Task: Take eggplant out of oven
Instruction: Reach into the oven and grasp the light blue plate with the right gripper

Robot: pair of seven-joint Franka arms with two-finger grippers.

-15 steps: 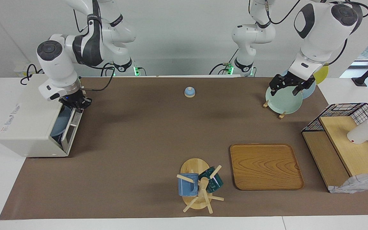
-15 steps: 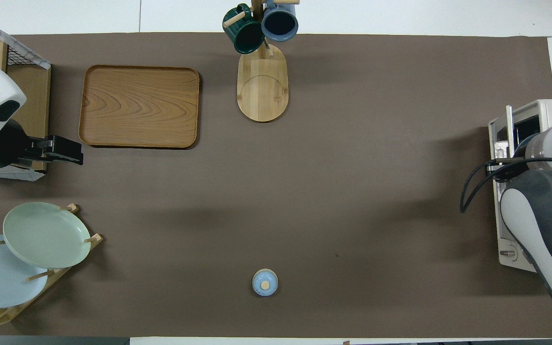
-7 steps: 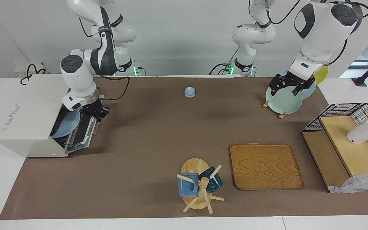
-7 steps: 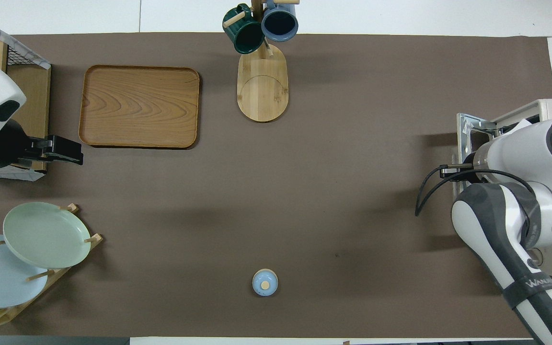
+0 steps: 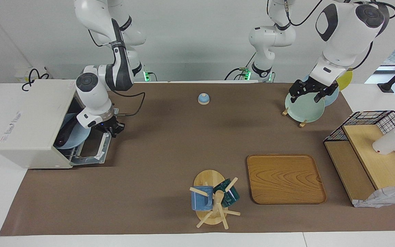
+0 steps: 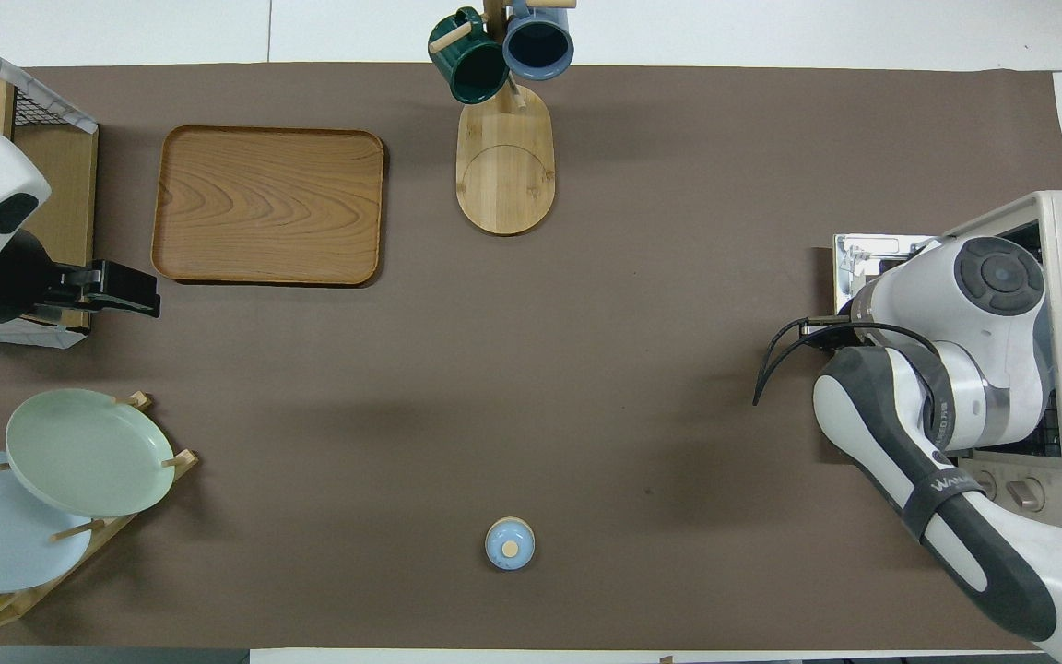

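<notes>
The eggplant lies inside the oven, on a pale blue plate on the oven's rack. It shows as a dark, glossy length through the open mouth. In the facing view its long axis runs roughly from seven o'clock to one o'clock, slantwise to the opening and not straight out of it. The overhead view does not show it, as the right arm and the oven's top cover it

The oven door is folded down flat onto the tabletop in front of the oven. The right hand sits at the door's outer edge, near its middle, with its fingers closed. Whether they pinch the handle bar I cannot tell. From this hand the eggplant lies at about nine o'clock in the facing view, close by, across the lowered door and inside the mouth. My judgement is that the right arm is by far the nearer one, and that it must spread its fingers and reach in across the eggplant's slant

The left hand waits with fingers spread high between the plate rack and the wooden shelf, at the left arm's end of the tabletop, well apart from the oven
</notes>
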